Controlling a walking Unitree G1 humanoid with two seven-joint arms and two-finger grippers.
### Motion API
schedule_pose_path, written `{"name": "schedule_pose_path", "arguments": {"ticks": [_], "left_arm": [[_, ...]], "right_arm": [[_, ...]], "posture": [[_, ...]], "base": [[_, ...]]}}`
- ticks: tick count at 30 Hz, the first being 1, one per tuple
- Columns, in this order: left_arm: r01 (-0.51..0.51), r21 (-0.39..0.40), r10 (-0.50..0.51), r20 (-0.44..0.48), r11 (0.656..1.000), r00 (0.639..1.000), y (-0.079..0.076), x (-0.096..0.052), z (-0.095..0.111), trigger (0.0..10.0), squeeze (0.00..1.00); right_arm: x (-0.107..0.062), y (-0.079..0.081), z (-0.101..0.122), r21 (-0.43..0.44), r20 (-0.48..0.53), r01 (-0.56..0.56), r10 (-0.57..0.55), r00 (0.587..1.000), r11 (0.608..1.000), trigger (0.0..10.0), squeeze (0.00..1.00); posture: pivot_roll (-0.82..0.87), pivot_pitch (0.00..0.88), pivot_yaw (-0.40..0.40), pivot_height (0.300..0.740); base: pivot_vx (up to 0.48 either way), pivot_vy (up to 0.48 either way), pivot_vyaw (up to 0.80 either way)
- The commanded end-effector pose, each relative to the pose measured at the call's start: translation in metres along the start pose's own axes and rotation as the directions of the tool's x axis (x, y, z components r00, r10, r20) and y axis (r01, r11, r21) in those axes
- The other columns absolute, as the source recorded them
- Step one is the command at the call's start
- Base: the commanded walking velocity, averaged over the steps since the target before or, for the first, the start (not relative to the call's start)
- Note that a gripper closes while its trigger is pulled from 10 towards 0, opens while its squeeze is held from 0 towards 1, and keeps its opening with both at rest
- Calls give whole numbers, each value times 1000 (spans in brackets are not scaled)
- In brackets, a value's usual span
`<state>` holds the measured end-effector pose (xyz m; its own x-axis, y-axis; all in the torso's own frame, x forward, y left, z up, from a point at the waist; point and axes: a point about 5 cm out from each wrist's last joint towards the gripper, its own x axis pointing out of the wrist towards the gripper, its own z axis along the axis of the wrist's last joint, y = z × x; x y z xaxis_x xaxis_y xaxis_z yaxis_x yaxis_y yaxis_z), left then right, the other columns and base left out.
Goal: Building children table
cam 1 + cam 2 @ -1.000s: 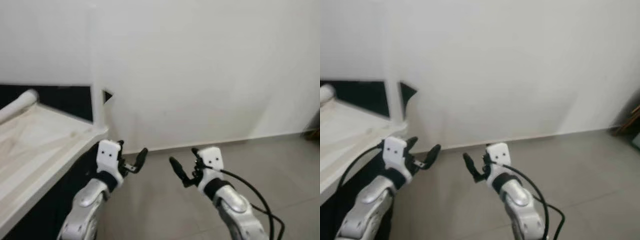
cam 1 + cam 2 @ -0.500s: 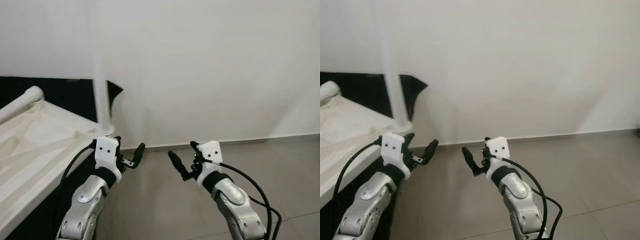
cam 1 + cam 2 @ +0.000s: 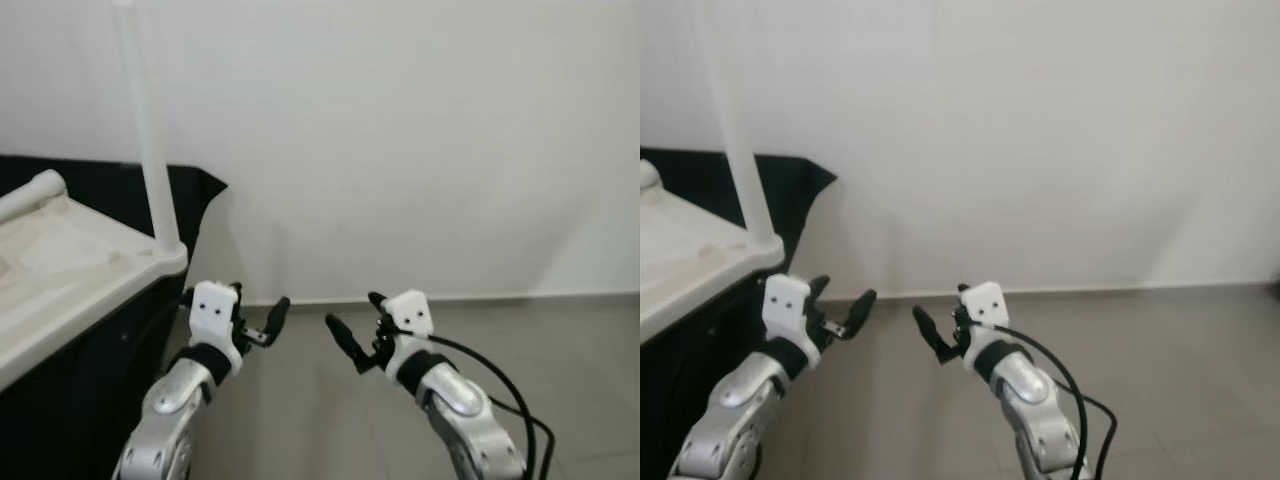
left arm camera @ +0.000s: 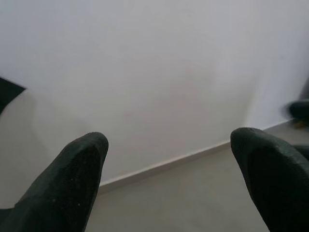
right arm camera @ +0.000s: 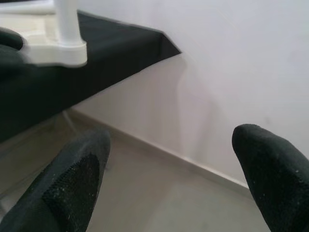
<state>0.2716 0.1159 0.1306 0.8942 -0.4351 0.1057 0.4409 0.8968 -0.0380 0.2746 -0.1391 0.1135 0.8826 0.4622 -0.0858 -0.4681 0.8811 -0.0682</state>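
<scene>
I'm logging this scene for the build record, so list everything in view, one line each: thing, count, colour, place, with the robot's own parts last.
Upside-down plastic children's table top: one, white, on the robot's left, resting on the black surface.
Round plastic table leg: one, white, standing upright from the table top's near corner.
Second table leg: one, white, at the far left edge, partly cut off.
Black cloth-covered surface: one, black, under the table top, against the wall.
Wall: white, straight ahead.
Tiled floor: grey, below the wall.
Left end effector: one, black fingers open, held above the floor, holding nothing.
Right end effector: one, black fingers open, likewise holding nothing.
</scene>
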Motion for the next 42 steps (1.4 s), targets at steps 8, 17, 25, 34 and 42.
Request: {"name": "schedule_pose_path", "arguments": {"ticks": [8, 17, 25, 34, 42], "left_arm": [[-2, 8, 3, -16, 1000, 1000, 3, -2, -2, 10000, 0], [-6, 18, 7, -15, 1000, 1000, 3, -3, -1, 10000, 0], [-8, 14, 9, -19, 1000, 1000, 3, -3, -2, 10000, 0], [-12, 16, 13, -25, 1000, 1000, 3, -4, -2, 10000, 0], [-64, 9, 65, -56, 998, 996, 6, -11, -5, 10000, 0]], "right_arm": [[3, 4, 2, -1, 10, -35, 35, 999, 999, 10000, 0], [3, 4, 1, 3, 6, -43, 43, 999, 999, 10000, 0], [3, 4, 1, 6, 7, -41, 41, 999, 999, 10000, 0], [3, 4, 0, 10, 9, -41, 41, 999, 999, 10000, 0], [2, 3, 1, 20, 19, -33, 33, 999, 999, 10000, 0]], "posture": [[-81, 0, -69, 740], [-82, 0, -68, 740], [-82, 0, -64, 740], [-82, 0, -62, 740], [-83, 0, -57, 740]], "base": [[0, -441, 800], [0, -438, 800], [0, -436, 800], [0, -431, 800], [0, -343, 800]]}}
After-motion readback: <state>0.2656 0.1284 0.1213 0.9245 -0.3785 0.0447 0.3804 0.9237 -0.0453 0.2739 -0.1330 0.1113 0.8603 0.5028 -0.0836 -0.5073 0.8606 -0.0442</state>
